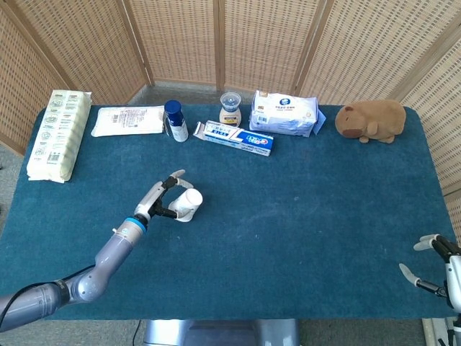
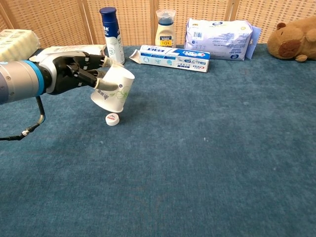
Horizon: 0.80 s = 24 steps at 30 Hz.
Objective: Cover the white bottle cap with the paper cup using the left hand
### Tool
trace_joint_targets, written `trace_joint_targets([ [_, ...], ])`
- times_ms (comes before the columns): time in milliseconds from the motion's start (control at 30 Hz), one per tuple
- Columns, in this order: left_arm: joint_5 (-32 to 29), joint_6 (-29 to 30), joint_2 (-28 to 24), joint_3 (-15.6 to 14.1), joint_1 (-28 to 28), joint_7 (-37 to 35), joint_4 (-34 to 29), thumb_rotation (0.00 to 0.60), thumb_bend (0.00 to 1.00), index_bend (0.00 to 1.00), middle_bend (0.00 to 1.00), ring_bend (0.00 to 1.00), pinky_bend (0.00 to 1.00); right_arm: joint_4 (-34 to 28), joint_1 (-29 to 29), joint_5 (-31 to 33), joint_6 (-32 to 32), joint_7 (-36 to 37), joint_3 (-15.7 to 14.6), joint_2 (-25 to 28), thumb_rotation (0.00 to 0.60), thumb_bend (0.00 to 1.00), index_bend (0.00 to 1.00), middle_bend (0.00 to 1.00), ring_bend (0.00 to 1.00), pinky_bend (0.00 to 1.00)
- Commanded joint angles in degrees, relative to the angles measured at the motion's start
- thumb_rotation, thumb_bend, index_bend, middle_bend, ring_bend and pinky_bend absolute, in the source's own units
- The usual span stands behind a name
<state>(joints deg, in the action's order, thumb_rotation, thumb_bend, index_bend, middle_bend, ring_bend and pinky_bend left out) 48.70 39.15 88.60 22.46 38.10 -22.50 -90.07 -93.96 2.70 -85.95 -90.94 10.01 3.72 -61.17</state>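
Note:
My left hand (image 2: 79, 74) (image 1: 162, 200) grips a white paper cup (image 2: 112, 91) (image 1: 187, 203), held tilted with its mouth facing down and toward me. The white bottle cap (image 2: 112, 119) lies on the blue cloth just below the cup's lower rim, uncovered in the chest view. In the head view the cup hides the cap. At the table's near right corner my right hand (image 1: 432, 263) hovers with its fingers apart, holding nothing.
Along the back edge stand a blue spray bottle (image 2: 111, 35), a small jar (image 2: 165, 29), a toothpaste box (image 2: 170, 57), a wipes pack (image 2: 218, 32) and a brown plush toy (image 2: 295, 39). Two flat packs (image 1: 57, 133) (image 1: 128, 120) lie at the back left.

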Motion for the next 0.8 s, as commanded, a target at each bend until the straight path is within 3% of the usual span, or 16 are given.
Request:
trace_joint_targets([
  [33,1.5,0.9,1.3,-0.4,0.3,-0.2,1.3,0.600,0.27,0.46,0.02,0.00,0.00,0.1,0.1,0.1,-0.1,0.2,0.0,0.1,0.407,0.26,0.44,0.37,0.41,0.41],
  [800,7.6,0.1,6.8,-2.1,0.4,-5.9,8.8,0.600,0.26,0.46,0.02,0.00,0.00,-0.8,0.9,0.5,-0.5,2.2,0.1,1.2,0.409,0.26,0.44,0.37,0.41,0.41],
])
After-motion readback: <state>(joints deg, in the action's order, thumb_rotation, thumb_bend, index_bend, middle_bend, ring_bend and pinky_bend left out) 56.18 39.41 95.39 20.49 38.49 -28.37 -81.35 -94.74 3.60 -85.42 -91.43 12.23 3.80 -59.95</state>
